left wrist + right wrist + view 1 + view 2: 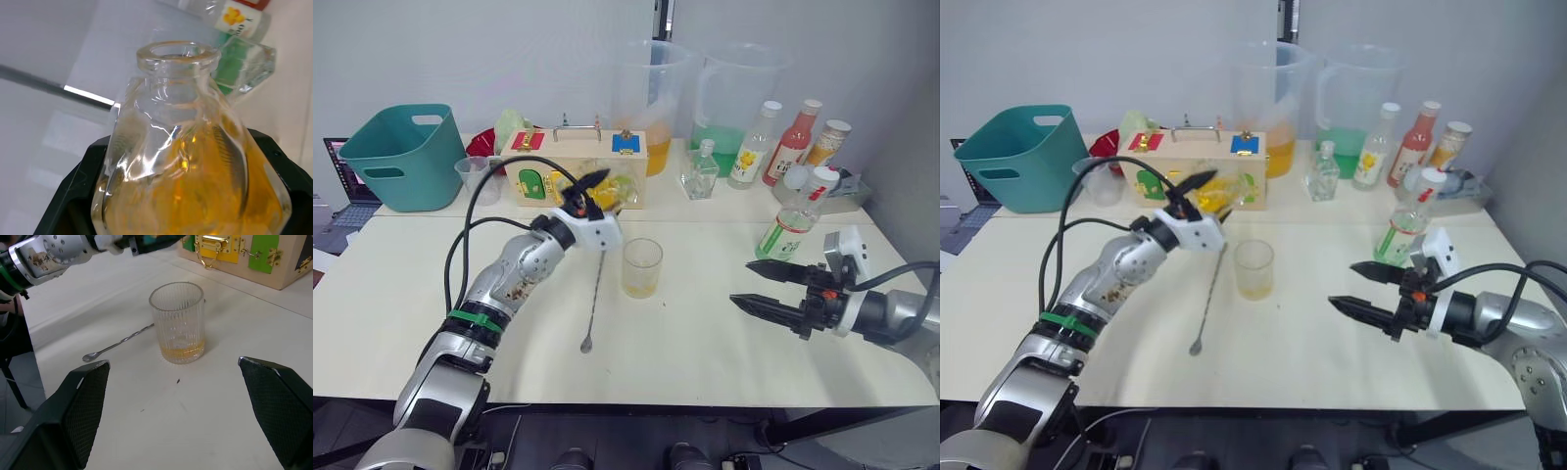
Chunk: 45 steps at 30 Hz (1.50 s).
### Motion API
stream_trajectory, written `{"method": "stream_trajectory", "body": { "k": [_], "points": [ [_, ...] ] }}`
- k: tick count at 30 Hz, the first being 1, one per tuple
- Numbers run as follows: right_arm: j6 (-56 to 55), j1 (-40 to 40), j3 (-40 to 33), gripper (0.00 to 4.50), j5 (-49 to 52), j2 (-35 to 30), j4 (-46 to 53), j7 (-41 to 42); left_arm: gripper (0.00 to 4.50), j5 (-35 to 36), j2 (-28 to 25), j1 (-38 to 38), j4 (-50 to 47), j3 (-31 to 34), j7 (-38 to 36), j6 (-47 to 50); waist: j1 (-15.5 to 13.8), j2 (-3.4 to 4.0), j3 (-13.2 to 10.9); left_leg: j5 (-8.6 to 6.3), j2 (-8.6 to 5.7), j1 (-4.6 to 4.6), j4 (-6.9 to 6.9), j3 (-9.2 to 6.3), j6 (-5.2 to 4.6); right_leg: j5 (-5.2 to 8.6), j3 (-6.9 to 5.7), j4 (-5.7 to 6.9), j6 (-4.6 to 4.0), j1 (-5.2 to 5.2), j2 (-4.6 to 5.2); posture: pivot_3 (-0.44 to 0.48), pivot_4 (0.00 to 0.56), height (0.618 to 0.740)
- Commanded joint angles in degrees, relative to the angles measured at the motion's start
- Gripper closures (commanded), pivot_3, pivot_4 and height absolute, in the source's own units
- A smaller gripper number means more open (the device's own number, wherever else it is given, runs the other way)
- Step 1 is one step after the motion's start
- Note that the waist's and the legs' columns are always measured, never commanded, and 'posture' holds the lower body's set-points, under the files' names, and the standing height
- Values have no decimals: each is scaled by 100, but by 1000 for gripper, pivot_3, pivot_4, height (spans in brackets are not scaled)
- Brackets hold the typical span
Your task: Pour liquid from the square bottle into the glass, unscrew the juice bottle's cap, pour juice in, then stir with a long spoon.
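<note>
My left gripper [594,192] is shut on the square bottle [186,161], whose lower part holds yellow liquid [195,196]. The bottle [615,191] hangs tilted above the table, up and to the left of the glass [641,266], with its open neck [177,53] uncapped. The ribbed glass [178,323] stands mid-table with a thin layer of yellow liquid at its bottom. The long spoon [594,304] lies flat just left of it. The juice bottle [791,223] with its white cap [824,176] stands at the right. My right gripper [744,283] is open low over the table, right of the glass.
A wooden latch box [558,168] stands behind the left gripper, with a teal basket [401,157] and a clear beaker [478,178] to its left. Two large jugs [651,98], a small colourless bottle [701,171], a yellow-labelled bottle [752,145] and a red-orange bottle [793,142] line the back.
</note>
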<state>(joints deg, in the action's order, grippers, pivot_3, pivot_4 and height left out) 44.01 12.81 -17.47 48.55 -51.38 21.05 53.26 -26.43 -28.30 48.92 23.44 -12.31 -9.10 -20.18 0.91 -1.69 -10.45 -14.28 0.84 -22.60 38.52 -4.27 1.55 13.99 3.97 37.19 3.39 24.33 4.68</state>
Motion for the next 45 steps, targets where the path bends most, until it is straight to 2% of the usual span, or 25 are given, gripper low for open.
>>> {"method": "stream_trajectory", "body": {
  "k": [1,4,5,12,18,22,27,30,32,34,45],
  "points": [
    [-148,210,49,36,-64,-92,-103,201,1673,775,118,195,-609,720,-168,819,-1,0,0,-1,0,1,3,0,-1,0,-1,2,0,-2,0,0,150,731],
    [-173,547,290,36,-160,-88,-291,367,1673,2183,524,190,-812,1683,-510,2586,23,0,0,-4,0,-8,30,0,-7,-1,-1,8,2,-1,0,0,150,731],
    [-173,609,344,36,-183,-88,-332,414,1673,2426,588,196,-859,1892,-522,3008,31,0,0,-4,1,-8,32,-1,-7,-1,-1,7,3,-1,-1,0,150,731],
    [-119,1105,698,36,-274,42,-591,619,1673,3558,732,-135,-893,2785,-617,4400,29,0,0,-4,0,-13,35,-10,-7,-3,-4,13,4,3,-2,0,150,731],
    [-101,1248,810,36,-314,83,-682,697,1673,3732,694,-519,-977,2890,-646,4163,-19,-12,0,-4,-3,-24,41,-18,-5,-11,-13,2,12,2,2,0,150,731],
    [-99,1236,794,36,-323,64,-686,742,1673,3844,638,-862,-1203,2798,-1075,3641,-19,-12,0,-4,-4,-24,39,-17,-5,-14,-12,1,12,3,4,0,150,731],
    [-110,1314,802,36,-348,23,-758,825,1673,3864,634,-1010,-1150,2807,-978,3766,-19,-12,0,-3,-5,-24,41,-17,-5,-14,-12,0,13,1,4,0,150,731],
    [-171,1290,791,36,-409,28,-750,833,1673,4122,641,-1075,-1165,2979,-1102,3739,-19,-12,0,-4,-4,-23,40,-17,-5,-14,-12,1,13,1,4,0,150,731],
    [-195,1287,777,0,-444,27,-757,828,670,4077,541,-1122,-1173,2929,-1171,3665,-18,-12,0,-4,-4,-23,40,-17,-5,-14,-12,1,13,2,4,0,150,731],
    [-200,1276,751,0,-456,33,-765,857,91,4149,482,-1148,-1218,2917,-1300,3591,-17,-12,0,-4,-4,-23,40,-17,-5,-14,-12,2,13,1,4,0,150,731],
    [-324,1434,737,0,-557,21,-1079,1054,41,4820,253,-1002,-1855,3150,-1740,3350,-10,-10,1,-4,-4,-14,39,-16,-5,-14,-12,2,12,-6,5,0,150,731]
  ]
}}
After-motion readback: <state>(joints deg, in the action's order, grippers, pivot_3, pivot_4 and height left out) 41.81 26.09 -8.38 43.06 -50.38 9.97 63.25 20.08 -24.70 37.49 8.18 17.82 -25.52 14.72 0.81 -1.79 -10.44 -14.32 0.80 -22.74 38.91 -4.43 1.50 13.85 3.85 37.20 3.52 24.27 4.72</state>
